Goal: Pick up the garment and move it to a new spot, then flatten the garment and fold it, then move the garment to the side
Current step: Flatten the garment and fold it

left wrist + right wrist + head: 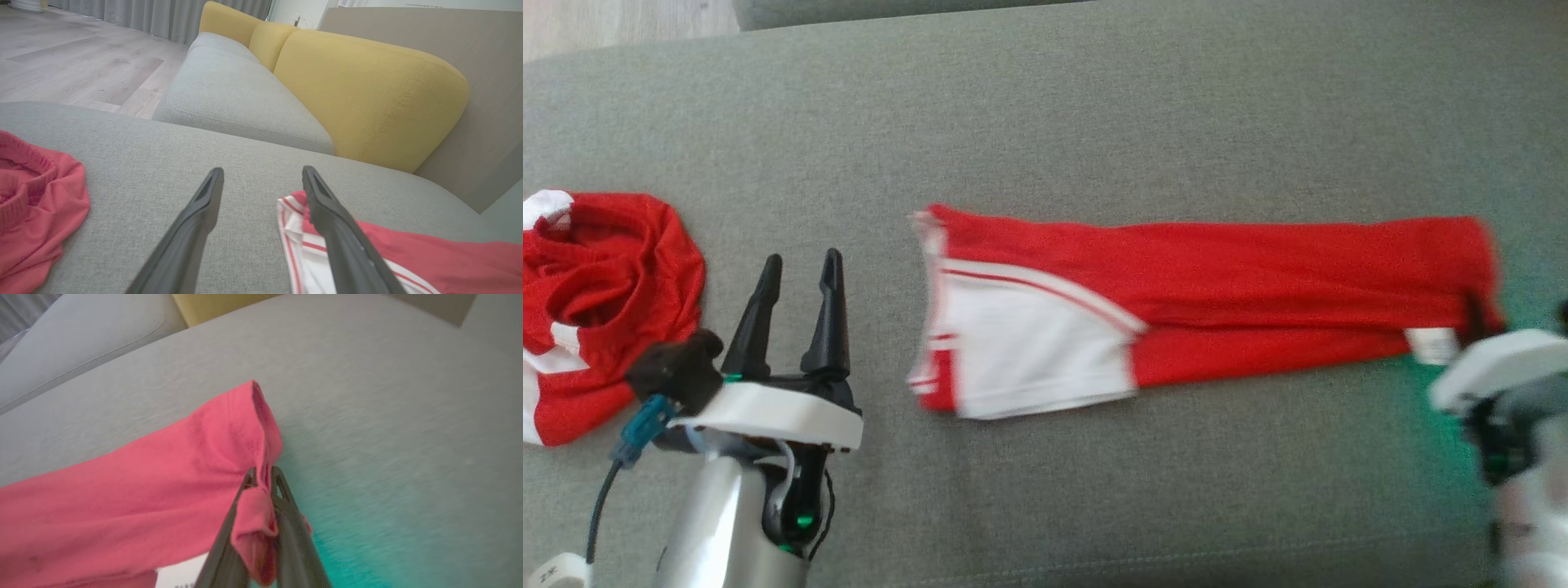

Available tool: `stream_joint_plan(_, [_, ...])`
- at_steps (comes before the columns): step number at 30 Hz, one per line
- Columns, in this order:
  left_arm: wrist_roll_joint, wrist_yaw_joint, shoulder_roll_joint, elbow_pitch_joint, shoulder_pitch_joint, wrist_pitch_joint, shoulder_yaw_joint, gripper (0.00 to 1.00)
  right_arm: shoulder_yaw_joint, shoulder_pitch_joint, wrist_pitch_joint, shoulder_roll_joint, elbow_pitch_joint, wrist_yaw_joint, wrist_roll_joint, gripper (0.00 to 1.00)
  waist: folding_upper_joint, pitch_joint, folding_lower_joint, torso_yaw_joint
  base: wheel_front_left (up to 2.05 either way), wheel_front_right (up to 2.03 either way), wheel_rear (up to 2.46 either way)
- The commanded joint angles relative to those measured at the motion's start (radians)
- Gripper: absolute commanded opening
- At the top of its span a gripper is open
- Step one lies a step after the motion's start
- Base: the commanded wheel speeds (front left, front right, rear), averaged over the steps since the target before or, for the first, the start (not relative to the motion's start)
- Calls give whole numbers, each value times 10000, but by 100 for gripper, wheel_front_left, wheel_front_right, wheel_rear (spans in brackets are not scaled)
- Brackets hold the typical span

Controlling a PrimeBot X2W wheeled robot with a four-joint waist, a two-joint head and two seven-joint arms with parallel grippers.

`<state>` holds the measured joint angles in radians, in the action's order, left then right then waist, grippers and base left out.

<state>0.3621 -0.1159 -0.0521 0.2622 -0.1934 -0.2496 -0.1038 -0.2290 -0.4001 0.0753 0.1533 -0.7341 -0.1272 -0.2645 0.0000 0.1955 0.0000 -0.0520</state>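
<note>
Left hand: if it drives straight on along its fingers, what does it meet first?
Hard to say: the open left hand points between the crumpled red garment and the flattened garment. Its height above the cushion is unclear.

Grey cushion w/ long red-white garment mid, crumpled red cloth left.

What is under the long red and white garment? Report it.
The grey cushion lies under the long red and white garment, showing all around it. The part directly beneath the cloth is covered, so anything there cannot be seen. The right gripper pinches its end.
</note>
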Motion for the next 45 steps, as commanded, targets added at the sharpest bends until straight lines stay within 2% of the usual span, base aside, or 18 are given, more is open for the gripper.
stream_joint_plan(1, [-112,-50,-49,-331,-451,-122,441,100,-341,-320,-278,578,285,-35,249,0,0,12,0,4,0,0,0])
stream_joint_plan(6, [-146,-79,-29,-321,-422,-122,516,100,-2126,-699,-699,1251,229,-35,1949,0,0,-19,0,21,0,0,0])
stream_joint_plan(9, [-145,-92,-17,-267,-386,-122,528,100,-2905,-983,-795,1096,371,-35,3064,0,0,-129,0,32,0,0,0])
stream_joint_plan(12, [-116,-102,-6,-221,-334,-122,539,100,-2826,-1203,-685,547,575,-35,3488,0,0,-275,0,13,0,0,0])
stream_joint_plan(15, [-74,-109,3,-157,-262,-122,542,100,-2358,-1348,-447,-44,843,-35,3254,0,0,-452,0,-33,0,0,0])
stream_joint_plan(16, [-74,-109,3,-157,-262,-122,542,100,-2358,-1348,-447,-44,843,-35,3254,0,0,-452,0,-33,0,0,0])
stream_joint_plan(22, [-8,-120,13,-17,-121,-122,472,100,-410,-1064,306,-836,2019,-35,1910,0,0,-852,0,-15,0,0,0])
stream_joint_plan(28, [90,-121,16,24,47,-122,301,100,1801,-124,1178,-1018,3714,-35,228,0,0,-1082,0,163,0,0,0])
stream_joint_plan(33, [140,-114,17,58,154,-122,196,100,3417,611,1289,-1027,4541,-35,-1376,0,0,-1182,0,346,0,0,0])
stream_joint_plan(38, [160,-71,17,94,153,-122,79,100,4788,904,559,-1029,4329,-35,-2011,0,0,-1133,0,576,0,0,0])
stream_joint_plan(44, [253,6,18,104,152,-122,-33,100,5740,717,-92,-1029,3164,-35,-2337,0,0,-985,0,753,0,0,0])
stream_joint_plan(45, [262,16,18,104,145,-122,-56,100,5823,671,-156,-1030,2941,-35,-2337,37,0,-954,0,776,0,0,0])
